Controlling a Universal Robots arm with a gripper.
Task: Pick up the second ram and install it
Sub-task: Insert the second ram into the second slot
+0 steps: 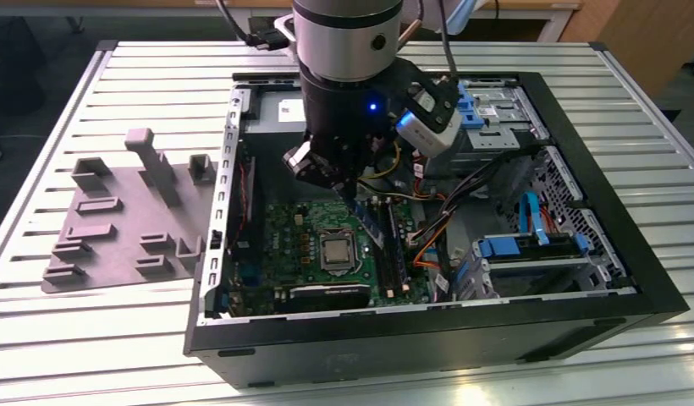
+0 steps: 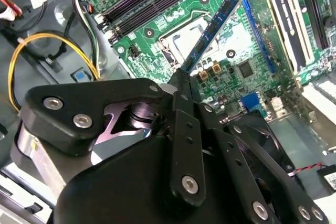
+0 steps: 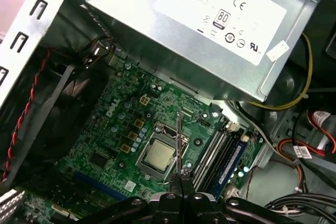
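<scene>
One stick in hand: my end effector [image 2: 184, 80] is closed tight on one end of the second ram [image 2: 212, 30], leaving its length free, I judge, for seating. It hangs over the motherboard [image 1: 285, 228], at 1 o'clock of the processor [image 1: 338, 252] in the exterior view.

Matt black gripper [image 2: 182, 78], faint sheen on the second ram [image 2: 212, 31], glossy green motherboard [image 2: 137, 51], grey metal power supply [image 3: 157, 30], ribbed metal table [image 1: 99, 338]
</scene>
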